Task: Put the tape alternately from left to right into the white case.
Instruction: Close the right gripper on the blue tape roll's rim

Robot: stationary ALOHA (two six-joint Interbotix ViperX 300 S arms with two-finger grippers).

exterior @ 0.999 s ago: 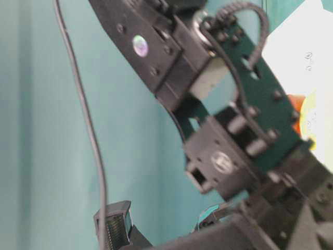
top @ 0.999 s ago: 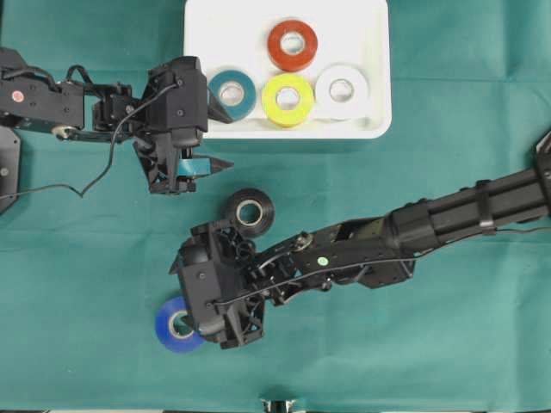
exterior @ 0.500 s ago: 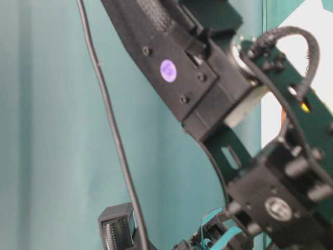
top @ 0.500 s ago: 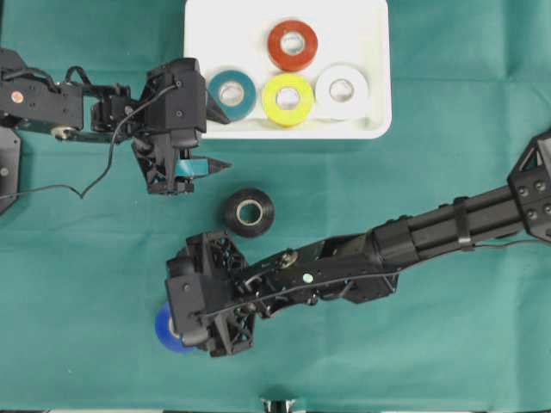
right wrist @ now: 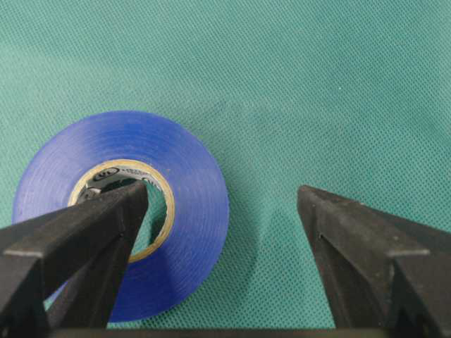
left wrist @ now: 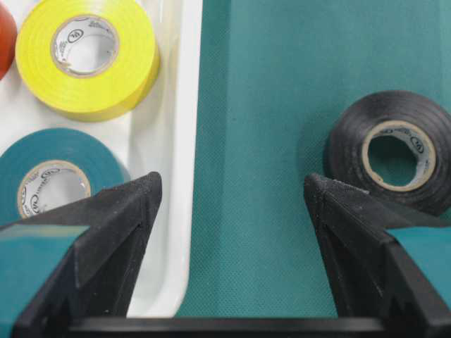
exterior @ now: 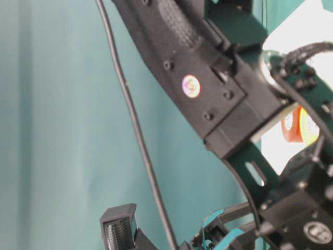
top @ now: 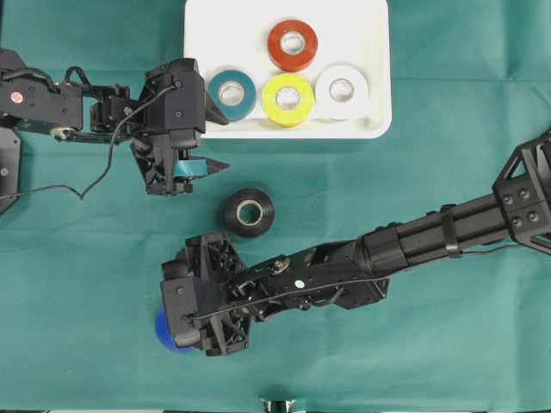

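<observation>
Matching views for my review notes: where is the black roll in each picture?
Overhead: black roll on the cloth, centre, below the case.
Table-level: not in it.
Left wrist: right edge, behind the right jaw.
Right wrist: not in it.
Shared landmark: the case's rim.

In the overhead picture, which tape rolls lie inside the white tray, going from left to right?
Teal roll → yellow roll → white roll. The red roll lies above the yellow one in the picture, so it has no clear place in that order.
</observation>
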